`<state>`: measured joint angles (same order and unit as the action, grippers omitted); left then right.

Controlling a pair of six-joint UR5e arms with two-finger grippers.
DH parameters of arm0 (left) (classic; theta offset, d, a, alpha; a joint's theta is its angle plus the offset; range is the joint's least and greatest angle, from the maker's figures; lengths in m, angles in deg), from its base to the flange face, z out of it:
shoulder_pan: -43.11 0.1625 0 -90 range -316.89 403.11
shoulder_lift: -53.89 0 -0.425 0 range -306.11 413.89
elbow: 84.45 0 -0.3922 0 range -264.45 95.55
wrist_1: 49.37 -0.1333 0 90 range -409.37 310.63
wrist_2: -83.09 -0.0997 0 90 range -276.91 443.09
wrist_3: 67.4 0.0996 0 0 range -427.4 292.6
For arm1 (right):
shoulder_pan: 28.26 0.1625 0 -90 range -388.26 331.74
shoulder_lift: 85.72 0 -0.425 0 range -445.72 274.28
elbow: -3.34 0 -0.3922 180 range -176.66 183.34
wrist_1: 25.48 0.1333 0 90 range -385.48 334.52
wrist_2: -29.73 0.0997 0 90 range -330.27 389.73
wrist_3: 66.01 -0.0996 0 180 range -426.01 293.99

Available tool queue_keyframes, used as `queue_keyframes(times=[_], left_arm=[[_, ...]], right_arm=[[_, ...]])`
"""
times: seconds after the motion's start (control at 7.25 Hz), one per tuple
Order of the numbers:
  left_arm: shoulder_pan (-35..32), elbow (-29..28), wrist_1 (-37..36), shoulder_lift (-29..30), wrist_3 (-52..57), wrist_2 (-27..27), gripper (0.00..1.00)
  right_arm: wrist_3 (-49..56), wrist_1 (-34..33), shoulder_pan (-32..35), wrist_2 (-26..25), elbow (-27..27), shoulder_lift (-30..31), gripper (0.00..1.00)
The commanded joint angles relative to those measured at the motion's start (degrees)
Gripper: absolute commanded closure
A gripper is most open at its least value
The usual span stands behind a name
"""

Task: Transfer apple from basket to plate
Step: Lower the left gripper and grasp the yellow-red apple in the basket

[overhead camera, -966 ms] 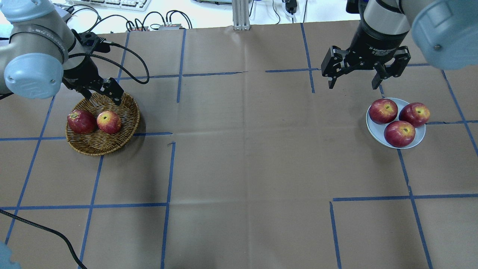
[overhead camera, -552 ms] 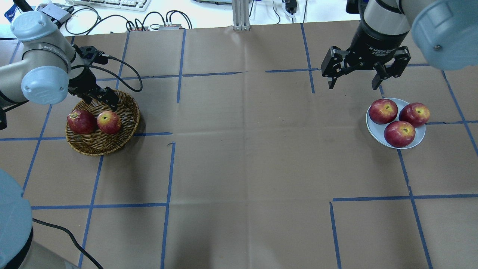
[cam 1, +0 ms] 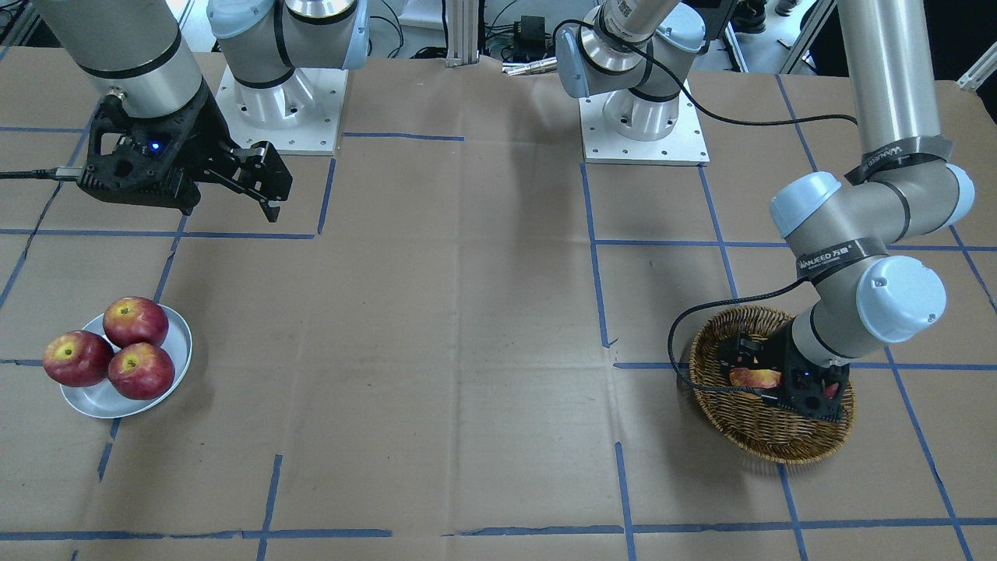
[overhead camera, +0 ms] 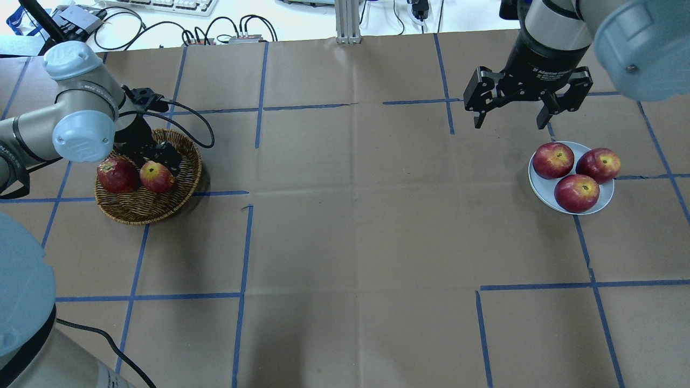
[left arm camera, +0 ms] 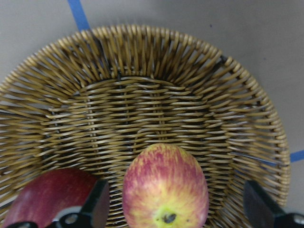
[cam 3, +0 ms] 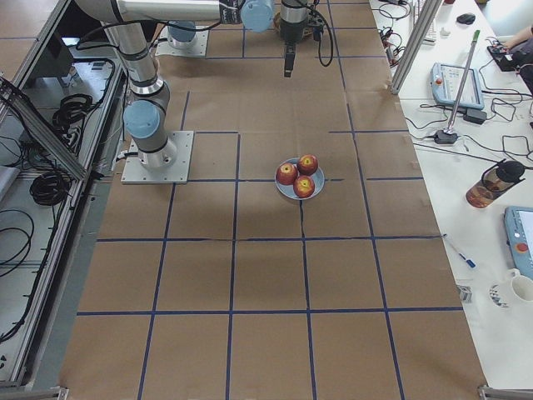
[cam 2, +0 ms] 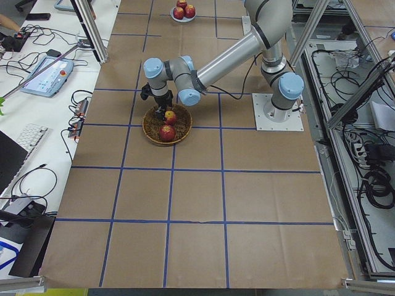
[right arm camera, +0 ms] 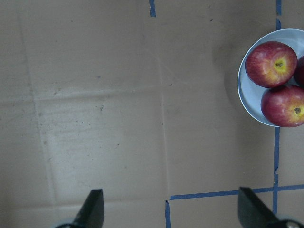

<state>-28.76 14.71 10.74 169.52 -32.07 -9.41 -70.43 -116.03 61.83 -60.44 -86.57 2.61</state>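
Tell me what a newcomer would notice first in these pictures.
The left gripper is down in the wicker basket on the robot's left. It is open, with a finger on either side of the yellow-streaked apple, which lies beside a dark red apple. Across the table, the pale plate holds three red apples, and the right gripper hangs open in the air near it.

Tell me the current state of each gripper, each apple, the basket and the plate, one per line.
left gripper: open, fingers straddling the apple, not touching it.
right gripper: open, holding nothing, beside the plate.
apple: lying in the basket, ungripped.
dark red apple: in the basket, next to the apple.
basket: holds both those apples.
plate: holds three apples.
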Motion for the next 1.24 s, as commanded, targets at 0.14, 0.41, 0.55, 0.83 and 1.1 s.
queue_keyframes(times=[0.14,0.41,0.55,0.83,1.1], left_arm=[[0.5,0.68,-0.87,1.34,-0.35,-0.31,0.01],[0.68,0.95,-2.0,2.13,-0.09,-0.58,0.11],[0.94,0.95,-2.1,2.14,-0.17,-0.67,0.26],[0.94,0.68,-2.8,2.13,-0.09,-0.75,0.45],[0.59,-0.19,-1.76,0.3,-0.87,-1.02,0.49]], right_arm=[[0.03,-0.06,0.0,0.0,0.0,0.0,0.0],[0.03,-0.06,0.0,0.0,0.0,0.0,0.0],[0.03,-0.06,0.0,0.0,0.0,0.0,0.0],[0.03,-0.06,0.0,0.0,0.0,0.0,0.0],[0.03,-0.06,0.0,0.0,0.0,0.0,0.0]])
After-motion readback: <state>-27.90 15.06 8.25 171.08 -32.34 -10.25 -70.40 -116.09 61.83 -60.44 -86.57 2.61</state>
